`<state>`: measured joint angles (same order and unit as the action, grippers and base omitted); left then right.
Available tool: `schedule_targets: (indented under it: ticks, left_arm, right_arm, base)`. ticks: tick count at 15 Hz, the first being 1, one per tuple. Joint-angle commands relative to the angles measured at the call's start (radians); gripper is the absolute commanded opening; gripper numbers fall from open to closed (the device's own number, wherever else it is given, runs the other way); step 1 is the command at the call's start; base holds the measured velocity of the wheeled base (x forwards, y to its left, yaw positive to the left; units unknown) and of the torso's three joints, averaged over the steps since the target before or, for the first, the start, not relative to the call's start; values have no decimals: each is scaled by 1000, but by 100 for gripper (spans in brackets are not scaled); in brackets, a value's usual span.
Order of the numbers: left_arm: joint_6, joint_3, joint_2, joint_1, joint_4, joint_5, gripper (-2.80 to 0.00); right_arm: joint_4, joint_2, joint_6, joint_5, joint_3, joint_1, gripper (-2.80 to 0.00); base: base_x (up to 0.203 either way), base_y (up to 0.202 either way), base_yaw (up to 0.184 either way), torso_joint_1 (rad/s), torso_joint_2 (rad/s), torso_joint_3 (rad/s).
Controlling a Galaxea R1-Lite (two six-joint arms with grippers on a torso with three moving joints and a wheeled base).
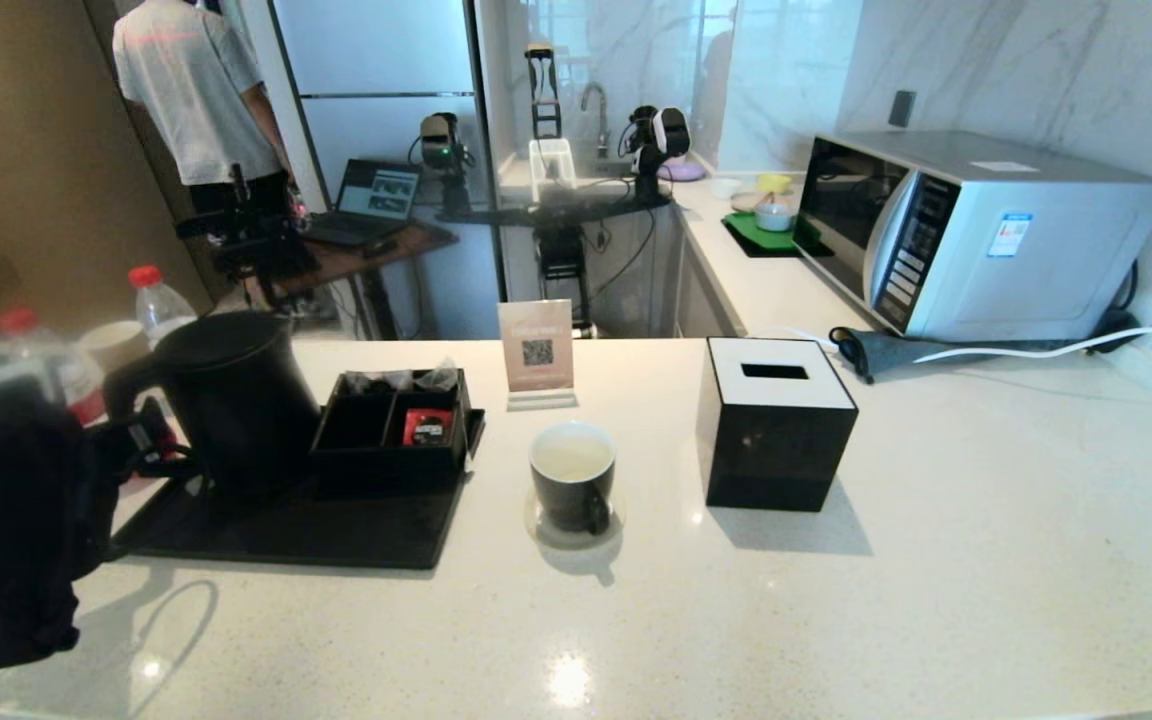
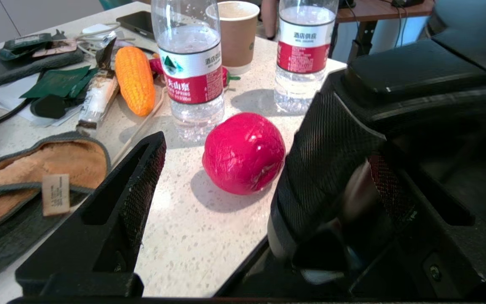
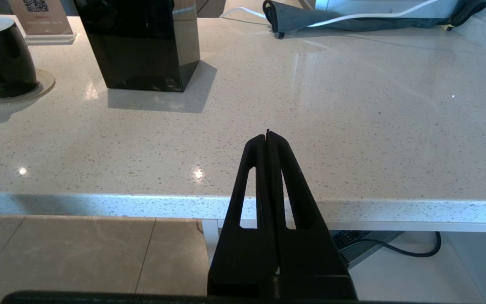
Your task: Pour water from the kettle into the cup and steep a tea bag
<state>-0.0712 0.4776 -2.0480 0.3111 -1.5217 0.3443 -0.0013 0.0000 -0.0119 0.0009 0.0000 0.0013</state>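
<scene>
Looking down from the head camera, the view showed a large matte black electric kettle [image 1: 236,395] standing on a flat black tray [image 1: 336,530] at the left of a pale speckled stone counter [image 1: 836,600], beside a black compartmented box [image 1: 391,430] of sachets. Well to its right a small black mug with a white inside [image 1: 573,475] sat on a clear round coaster [image 1: 541,530], with a black cube-shaped tissue box with a white top [image 1: 774,425] just beyond it. The left gripper [image 1: 126,440] hung by the kettle's loop handle. From the left wrist camera, that gripper's fingers [image 2: 137,185] stood spread wide, one each side of the kettle's handle [image 2: 323,169] without squeezing it; a shiny red apple-shaped ball [image 2: 244,153], two clear red-labelled plastic bottles [image 2: 192,71], a beige paper cup [image 2: 238,36] and a yellow corn cob [image 2: 134,80] lay behind. From the right wrist camera, the right gripper [image 3: 268,135] hung at the counter's front edge, fingers pressed together on nothing, well apart from the mug.
</scene>
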Motion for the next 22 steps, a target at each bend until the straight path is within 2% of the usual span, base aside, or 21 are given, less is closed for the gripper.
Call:
schedule_targets:
  ticks: [1,13,14,22]
  left_arm:
    - [-1,-38,40,-1,-38,2,0]
    - [-2,-281,222,-26,-36,2,0]
    - [-3,-299,238,-32,-35,2,-280]
    - [-5,-406,371,-84,-33,-1,-280]
  right_arm:
    - [0,0,0,1,0,0,-280]
    - [0,0,0,1,0,0,-280]
    - [0,0,0,1,0,0,-280]
    - [0,0,0,1,0,0,-280]
  base:
    - [0,0,0,0,0,0]
    - [0,0,0,0,0,0]
    - [0,0,0,0,0,0]
    - [0,0,0,0,0,0]
